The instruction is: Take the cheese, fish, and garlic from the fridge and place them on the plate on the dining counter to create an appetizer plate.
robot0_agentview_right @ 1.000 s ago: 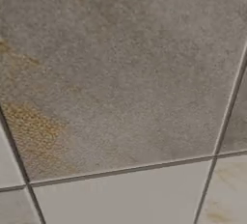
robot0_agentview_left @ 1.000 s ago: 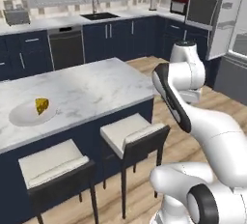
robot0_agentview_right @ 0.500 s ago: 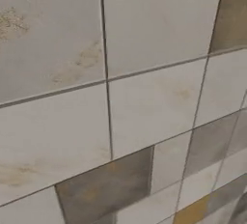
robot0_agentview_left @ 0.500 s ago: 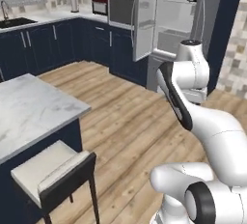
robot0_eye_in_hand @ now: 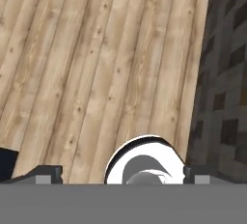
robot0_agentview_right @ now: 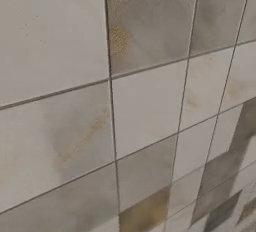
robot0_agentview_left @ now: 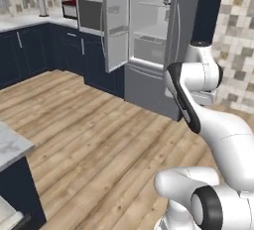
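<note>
From the left base view, the fridge (robot0_agentview_left: 149,40) stands across the wooden floor (robot0_agentview_left: 99,140) with its door (robot0_agentview_left: 116,23) swung open, pale shelves and a drawer showing inside. Something small and dark sits on an upper shelf, too tiny to name. A corner of the dining counter (robot0_agentview_left: 12,147) juts in at the lower left. The white arm (robot0_agentview_left: 198,90) is folded upright, well short of the fridge. No writing can be read anywhere.

The right base view looks closely at a tiled wall (robot0_agentview_right: 125,101), grey and beige squares, no lettering.

In the hand view, the gripper (robot0_eye_in_hand: 123,174) points down at bare floorboards, its fingertips (robot0_eye_in_hand: 48,172) set wide apart with nothing between them.
</note>
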{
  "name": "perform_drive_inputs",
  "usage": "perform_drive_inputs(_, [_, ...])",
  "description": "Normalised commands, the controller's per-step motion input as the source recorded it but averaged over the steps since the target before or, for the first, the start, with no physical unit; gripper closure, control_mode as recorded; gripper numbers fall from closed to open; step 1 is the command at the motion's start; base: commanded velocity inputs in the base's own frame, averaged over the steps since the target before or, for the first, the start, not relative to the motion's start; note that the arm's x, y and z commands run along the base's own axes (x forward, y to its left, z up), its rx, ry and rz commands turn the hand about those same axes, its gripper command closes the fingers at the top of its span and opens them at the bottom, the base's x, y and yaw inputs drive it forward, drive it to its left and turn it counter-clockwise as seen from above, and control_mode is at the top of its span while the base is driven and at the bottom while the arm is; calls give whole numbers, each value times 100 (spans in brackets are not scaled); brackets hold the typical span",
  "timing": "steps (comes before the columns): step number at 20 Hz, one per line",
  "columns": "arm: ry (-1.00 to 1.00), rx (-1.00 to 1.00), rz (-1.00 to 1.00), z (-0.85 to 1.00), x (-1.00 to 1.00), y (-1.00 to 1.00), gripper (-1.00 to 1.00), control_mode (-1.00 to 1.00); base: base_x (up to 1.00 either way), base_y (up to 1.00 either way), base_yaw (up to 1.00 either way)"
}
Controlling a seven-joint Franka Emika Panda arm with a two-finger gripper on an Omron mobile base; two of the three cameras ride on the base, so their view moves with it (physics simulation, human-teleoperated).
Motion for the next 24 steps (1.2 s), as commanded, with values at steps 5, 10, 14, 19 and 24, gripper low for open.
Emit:
perform_drive_inputs(5, [0, 0, 0, 0, 0, 0, -100, 100, 100, -54, -5])
perform_drive_inputs(10, [0, 0, 0, 0, 0, 0, -100, 100, 100, -11, -1])
perform_drive_inputs(14, [0, 0, 0, 0, 0, 0, -100, 100, 100, 0, -5])
perform_drive_inputs(19, [0, 0, 0, 0, 0, 0, -100, 100, 100, 7, -7])
perform_drive_inputs(24, [0, 0, 0, 0, 0, 0, -100, 100, 100, 34, -15])
